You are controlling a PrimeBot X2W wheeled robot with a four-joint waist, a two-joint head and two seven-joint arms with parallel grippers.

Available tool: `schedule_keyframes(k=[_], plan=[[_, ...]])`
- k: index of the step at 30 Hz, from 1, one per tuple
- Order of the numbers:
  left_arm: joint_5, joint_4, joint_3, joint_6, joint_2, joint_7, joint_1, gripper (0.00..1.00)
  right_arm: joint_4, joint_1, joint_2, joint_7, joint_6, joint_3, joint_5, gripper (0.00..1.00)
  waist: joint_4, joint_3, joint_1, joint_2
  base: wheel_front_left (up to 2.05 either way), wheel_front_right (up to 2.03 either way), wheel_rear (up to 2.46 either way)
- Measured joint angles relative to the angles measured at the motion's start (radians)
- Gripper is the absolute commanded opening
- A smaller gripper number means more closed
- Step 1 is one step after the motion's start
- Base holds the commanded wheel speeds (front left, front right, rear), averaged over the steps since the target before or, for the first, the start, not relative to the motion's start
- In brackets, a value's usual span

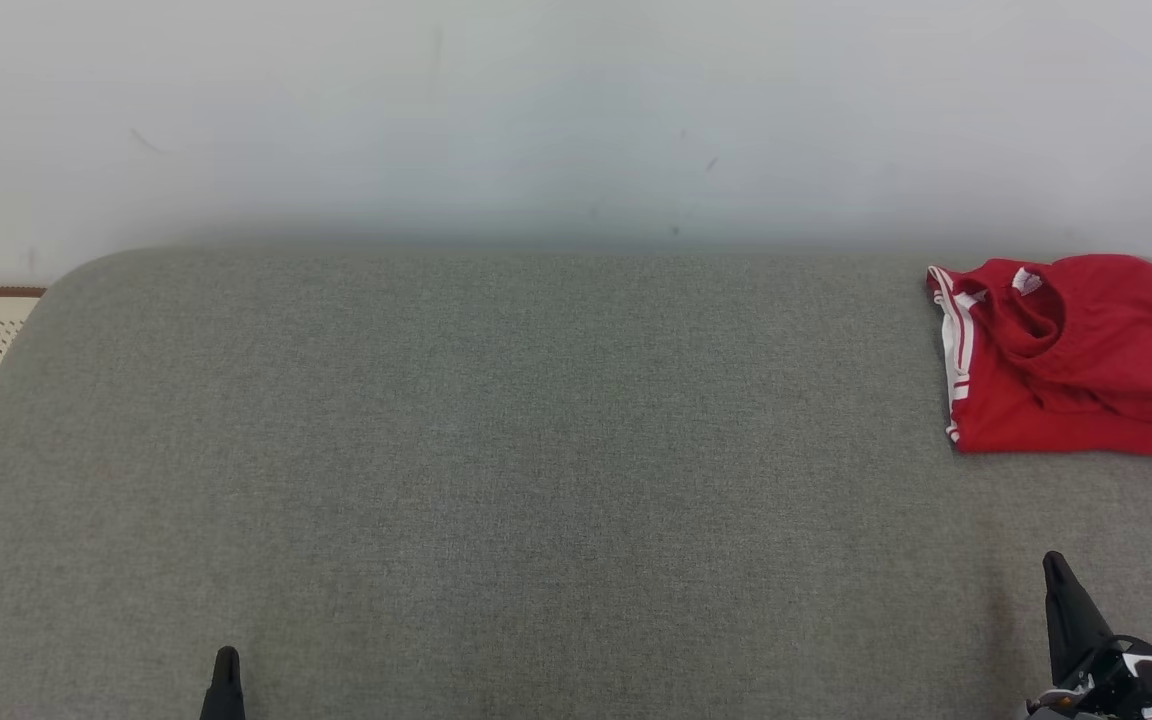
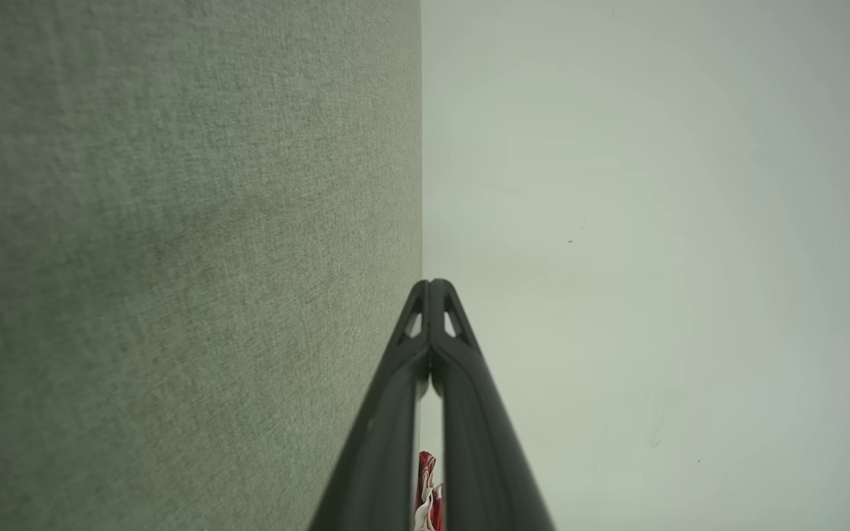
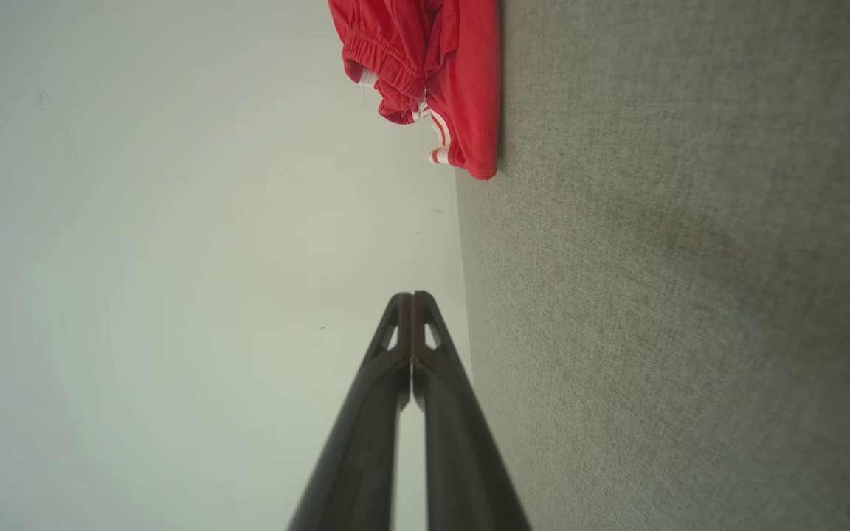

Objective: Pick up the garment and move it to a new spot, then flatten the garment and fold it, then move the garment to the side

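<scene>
Lying far right, red garment (image 1: 1076, 360), waistband (image 3: 384, 55) seen from R wrist, prob. shorts

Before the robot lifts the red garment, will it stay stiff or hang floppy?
Probably floppy: the red garment lies in soft folds, so it should droop. Likely light: fabric looks thin. On the woven grey surface it may drag, not slide.

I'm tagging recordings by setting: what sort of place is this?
Probably an indoor room set up for folding clothes: a grey fabric-covered surface against a plain pale wall, with a red garment lying at its far right.
</scene>
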Motion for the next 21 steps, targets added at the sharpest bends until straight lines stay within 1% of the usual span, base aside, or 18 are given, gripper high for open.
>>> schedule_keyframes(k=[21], plan=[[0.000, 0.000, 0.000, 0.000, 0.000, 0.000, 0.000, 0.00, 0.001, 0.000, 0.002, 0.001, 0.000, -0.003, -0.003, 0.00, 0.000, 0.000, 0.0000, 0.0000, 0.00, 0.00, 0.00]])
